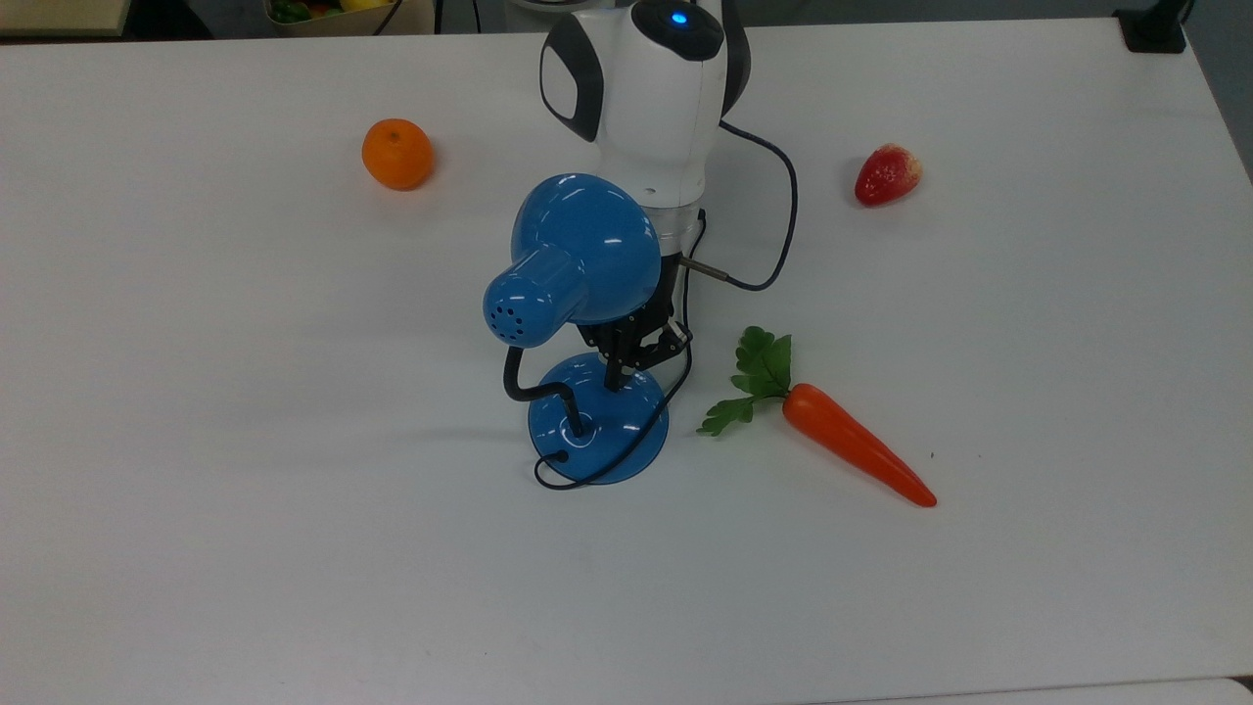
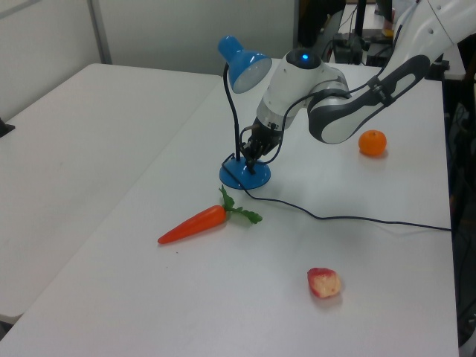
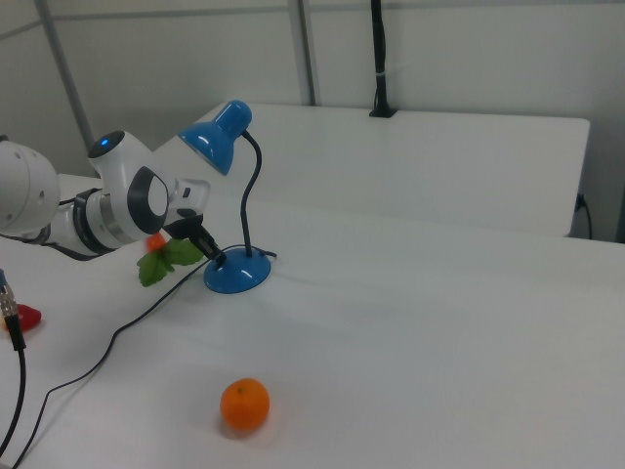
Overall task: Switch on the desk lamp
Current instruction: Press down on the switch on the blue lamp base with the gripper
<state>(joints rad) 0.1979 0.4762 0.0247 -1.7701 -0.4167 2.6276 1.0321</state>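
1. Arm [image 1: 636,88]: glossy white rounded shells, dark grey/black joint bands.
2. Blue LED lit on top of wrist housing.
3. Silver flange ring under wrist.
4. Gripper [image 1: 617,377]: black.
5. Dark cable [image 1: 773,186] loops from wrist side via metal plug.
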